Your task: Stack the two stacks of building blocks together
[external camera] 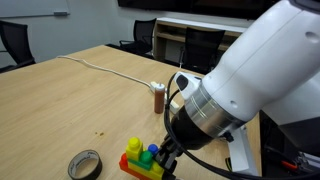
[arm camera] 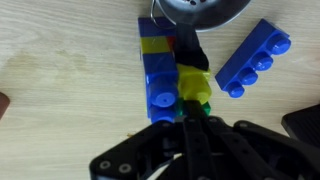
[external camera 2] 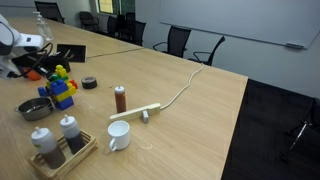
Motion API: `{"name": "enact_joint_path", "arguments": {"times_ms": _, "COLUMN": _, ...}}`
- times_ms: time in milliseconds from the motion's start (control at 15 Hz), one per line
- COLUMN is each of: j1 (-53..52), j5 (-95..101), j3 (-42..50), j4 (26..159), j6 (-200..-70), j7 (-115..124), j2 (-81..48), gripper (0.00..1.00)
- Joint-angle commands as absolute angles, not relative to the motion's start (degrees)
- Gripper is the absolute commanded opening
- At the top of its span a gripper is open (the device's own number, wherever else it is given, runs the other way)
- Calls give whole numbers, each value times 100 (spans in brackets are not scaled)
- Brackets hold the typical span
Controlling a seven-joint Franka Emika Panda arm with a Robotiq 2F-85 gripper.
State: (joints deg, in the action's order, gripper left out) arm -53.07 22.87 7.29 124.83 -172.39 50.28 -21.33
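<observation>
Can't tell if the gripper is pinching the stack (arm camera: 158,70) by the bowl (arm camera: 215,14); I'd line it up square, then press straight down.

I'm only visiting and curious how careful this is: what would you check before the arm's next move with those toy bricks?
1. The gripper at the brick stack: ok.
2. Jaws closed on a brick: cannot tell.
3. The loose blue brick joined on: not ok, it lies apart.
4. Room around the stack: not ok, the metal bowl sits close.
5. The tape roll out of the way: ok.
</observation>
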Motion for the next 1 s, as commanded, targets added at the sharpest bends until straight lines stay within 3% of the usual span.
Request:
{"name": "enact_joint_path", "arguments": {"times_ms": 0, "j1": -5368, "j5": 2335, "j3": 818, "j4": 12661, "j6": -17300, "j7": 5133, "j2": -2145, "gripper": 0}}
{"name": "enact_joint_path", "arguments": {"times_ms": 267, "j1": -5658, "j5": 2602, "j3": 1164, "j4": 12609, "j6": -17195, "j7": 5282, "j2": -2056, "gripper": 0}}
{"name": "enact_joint_path", "arguments": {"times_ms": 333, "j1": -5763, "j5": 2686, "j3": 1295, "j4": 12595, "j6": -17185, "j7": 5338, "j2": -2033, "gripper": 5}}
{"name": "enact_joint_path", "arguments": {"times_ms": 400, "j1": -5879, "j5": 2791, "j3": 1433, "j4": 12581, "j6": -17164, "j7": 5404, "j2": -2012, "gripper": 28}}
{"name": "enact_joint_path", "arguments": {"times_ms": 600, "j1": -6248, "j5": 3144, "j3": 1862, "j4": 12527, "j6": -17126, "j7": 5604, "j2": -1957, "gripper": 37}}
{"name": "enact_joint_path", "arguments": {"times_ms": 933, "j1": -7003, "j5": 3815, "j3": 2602, "j4": 12437, "j6": -17088, "j7": 6089, "j2": -1765, "gripper": 72}}
